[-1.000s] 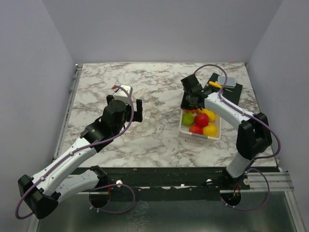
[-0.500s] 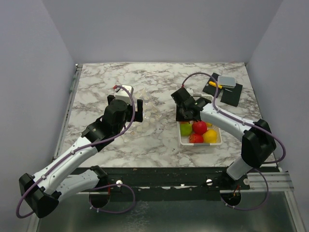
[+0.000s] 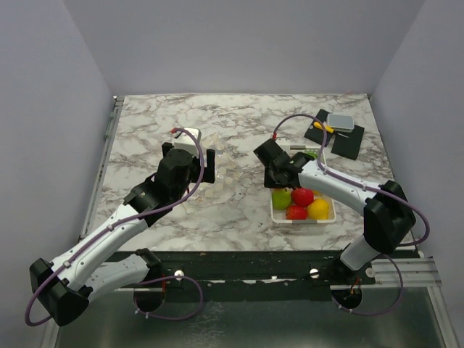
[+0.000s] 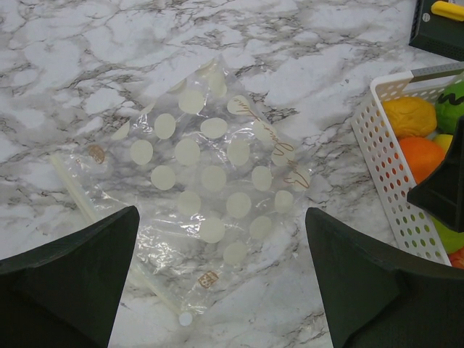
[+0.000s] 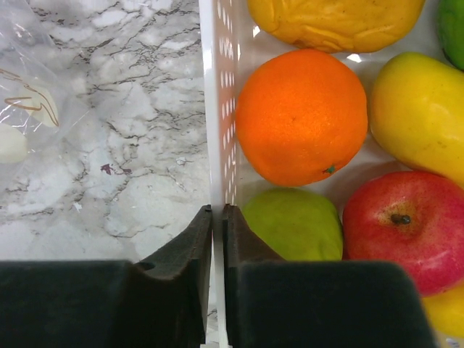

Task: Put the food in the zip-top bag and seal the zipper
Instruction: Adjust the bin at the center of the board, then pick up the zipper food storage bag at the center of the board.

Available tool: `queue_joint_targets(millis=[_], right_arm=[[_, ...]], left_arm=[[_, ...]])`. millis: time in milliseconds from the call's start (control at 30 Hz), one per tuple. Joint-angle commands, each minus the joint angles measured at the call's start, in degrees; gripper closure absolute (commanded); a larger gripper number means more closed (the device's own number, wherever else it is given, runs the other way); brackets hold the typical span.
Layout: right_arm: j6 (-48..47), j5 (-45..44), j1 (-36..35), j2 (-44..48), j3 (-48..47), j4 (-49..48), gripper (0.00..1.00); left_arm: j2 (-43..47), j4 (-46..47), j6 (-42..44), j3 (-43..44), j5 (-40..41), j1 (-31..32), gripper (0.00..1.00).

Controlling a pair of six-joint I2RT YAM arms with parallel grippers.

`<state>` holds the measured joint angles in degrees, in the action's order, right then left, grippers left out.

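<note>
The clear zip-top bag with pale dots lies flat on the marble; in the left wrist view its zipper runs along its left edge. My left gripper is open and empty high above the bag. The food sits in a white slotted basket: an orange, a green apple, a red apple and yellow pieces. My right gripper is shut on the basket's left wall, one finger inside and one outside.
A black mat with a grey block and a yellow item lies at the back right. The basket stands right of the bag, near the table's front edge. Grey walls enclose the table.
My right gripper has dragged the basket toward the front, away from the black mat. The left arm has barely moved.
</note>
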<state>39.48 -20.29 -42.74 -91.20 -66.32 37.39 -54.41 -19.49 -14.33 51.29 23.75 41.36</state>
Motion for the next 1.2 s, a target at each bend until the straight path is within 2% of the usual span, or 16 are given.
queue_joint_targets(millis=[0, 100, 200, 400, 667, 867, 1167], right_arm=[[0.7, -4.9, -1.2, 2.3, -2.0, 2.2, 0.71], [0.4, -5.9, -1.5, 3.0, -3.4, 3.6, 0.59], [0.1, -6.4, -1.8, 4.1, -4.6, 4.5, 0.53], [-1.8, -4.3, -2.5, 7.7, -6.2, 3.4, 0.46], [-5.3, 3.8, -3.7, 10.3, -6.7, -2.5, 0.37], [-6.9, 4.5, -7.3, 5.9, -11.7, -4.0, 0.23], [-7.7, 2.0, -13.2, -6.2, -23.3, -3.0, 0.14]], left_arm=[[-0.1, -0.8, 0.3, 0.3, 2.0, -0.2, 0.01], [0.2, -0.8, 0.2, 0.3, 2.5, -0.2, 0.01], [0.4, -0.8, 0.2, 0.3, 2.9, -0.1, 0.01], [0.9, -0.9, -0.2, 0.2, 4.0, -0.2, 0.01], [4.6, -0.8, -0.4, -0.1, 7.9, -0.1, 0.01], [7.0, -0.8, -0.5, -0.5, 10.2, -0.1, 0.01], [11.7, -0.7, -1.5, -1.1, 16.2, -0.2, 0.04]])
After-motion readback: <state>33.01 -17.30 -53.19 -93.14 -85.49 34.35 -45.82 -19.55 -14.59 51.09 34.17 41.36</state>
